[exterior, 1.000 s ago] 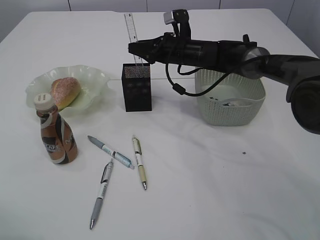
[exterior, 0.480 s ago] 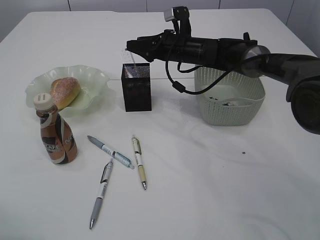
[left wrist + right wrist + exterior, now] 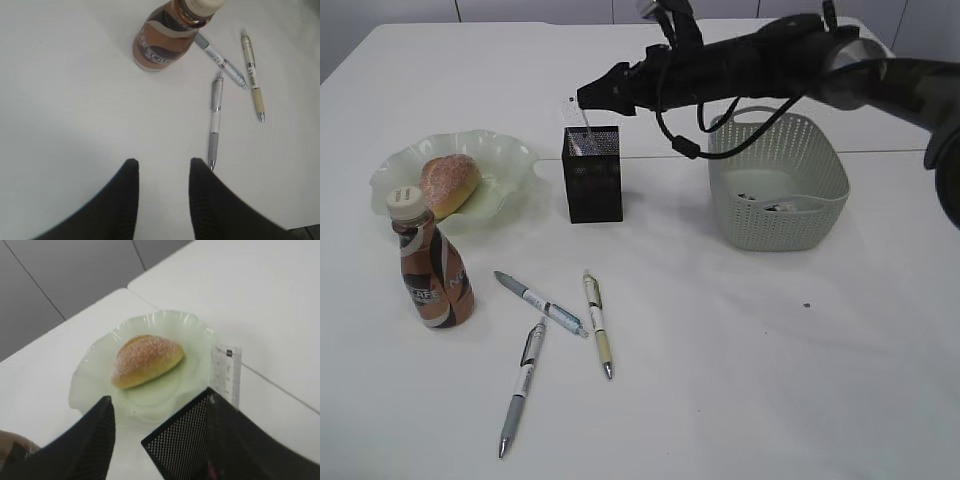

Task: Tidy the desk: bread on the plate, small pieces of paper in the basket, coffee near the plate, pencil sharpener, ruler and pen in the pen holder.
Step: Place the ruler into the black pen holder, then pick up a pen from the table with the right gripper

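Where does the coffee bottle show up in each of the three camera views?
Exterior: coffee bottle stands left, in front of the plate.
Left wrist: top centre, cap cropped.
Right wrist: only a brown sliver at bottom-left, likely it.
Shared landmark, exterior and left wrist: the three pens.

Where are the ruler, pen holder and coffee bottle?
ruler (image 3: 226,371): right wrist view, its clear end above the holder.
pen holder (image 3: 593,185): exterior view, front mesh wall.
coffee bottle (image 3: 433,275): exterior view, swirl label.

A: Where is free room on the bench (image 3: 790,380)?
B: The front right is open. Three pens (image 3: 560,340) and the coffee (image 3: 430,265) block the front left; pen holder (image 3: 593,180) and basket (image 3: 778,190) stand behind.
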### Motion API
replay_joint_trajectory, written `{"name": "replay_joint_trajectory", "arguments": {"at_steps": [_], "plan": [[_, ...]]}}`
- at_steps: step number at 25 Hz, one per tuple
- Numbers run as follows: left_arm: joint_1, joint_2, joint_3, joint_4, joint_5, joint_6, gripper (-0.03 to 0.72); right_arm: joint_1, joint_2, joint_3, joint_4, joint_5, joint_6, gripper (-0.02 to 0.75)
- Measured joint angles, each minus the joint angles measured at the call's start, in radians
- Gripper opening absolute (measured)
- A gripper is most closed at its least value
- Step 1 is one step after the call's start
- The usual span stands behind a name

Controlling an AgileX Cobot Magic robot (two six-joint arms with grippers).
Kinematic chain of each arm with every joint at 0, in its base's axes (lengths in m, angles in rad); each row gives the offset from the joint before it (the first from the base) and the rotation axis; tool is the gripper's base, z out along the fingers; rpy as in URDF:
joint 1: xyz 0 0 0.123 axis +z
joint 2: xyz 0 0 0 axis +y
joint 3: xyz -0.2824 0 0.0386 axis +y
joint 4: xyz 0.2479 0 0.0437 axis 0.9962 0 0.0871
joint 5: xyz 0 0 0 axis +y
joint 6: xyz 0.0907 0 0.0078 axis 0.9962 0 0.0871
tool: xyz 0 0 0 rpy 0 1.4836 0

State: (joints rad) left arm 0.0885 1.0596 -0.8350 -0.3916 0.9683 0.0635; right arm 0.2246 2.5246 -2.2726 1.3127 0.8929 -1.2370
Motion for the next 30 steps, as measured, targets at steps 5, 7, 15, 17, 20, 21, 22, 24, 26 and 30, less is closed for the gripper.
{"name": "replay_joint_trajectory", "arguments": {"at_steps": [5, 7, 15, 17, 20, 21, 22, 24, 26, 30], "plan": [[0.0, 0.0, 0.0, 0.0, 0.012, 0.0, 0.254, 0.007, -0.095, 0.0, -0.32, 0.004, 0.424, 0.426], [0.0, 0.0, 0.0, 0.0, 0.014, 0.0, 0.254, 0.011, -0.14, 0.0, -0.431, 0.039, 0.58, 0.426], [0.0, 0.0, 0.0, 0.0, 0.033, 0.0, 0.254, 0.093, -0.274, 0.0, -0.836, 0.322, 0.947, 0.426], [0.0, 0.0, 0.0, 0.0, 0.033, 0.0, 0.254, 0.125, -0.297, 0.0, -0.891, 0.336, 1.0, 0.419], [0.0, 0.0, 0.0, 0.0, 0.033, 0.0, 0.254, 0.195, -0.321, 0.0, -0.993, 0.346, 1.102, 0.396], [0.0, 0.0, 0.0, 0.0, 0.033, 0.0, 0.254, 0.22, -0.325, 0.0, -1.027, 0.348, 1.144, 0.392], [0.0, 0.0, 0.0, 0.0, 0.033, 0.0, 0.254, 0.244, -0.325, 0.0, -1.057, 0.35, 1.188, 0.39], [0.0, 0.0, 0.0, 0.0, 0.033, 0.0, 0.254, 0.28, -0.325, 0.007, -1.093, 0.35, 1.259, 0.386], [0.0, 0.0, 0.0, 0.0, 0.033, 0.0, 0.254, 0.312, -0.325, 0.023, -1.109, 0.35, 1.304, 0.385], [0.0, 0.0, 0.0, 0.0, 0.033, 0.0, 0.254, 0.362, -0.298, 0.039, -1.165, 0.352, 1.393, 0.384]]}}
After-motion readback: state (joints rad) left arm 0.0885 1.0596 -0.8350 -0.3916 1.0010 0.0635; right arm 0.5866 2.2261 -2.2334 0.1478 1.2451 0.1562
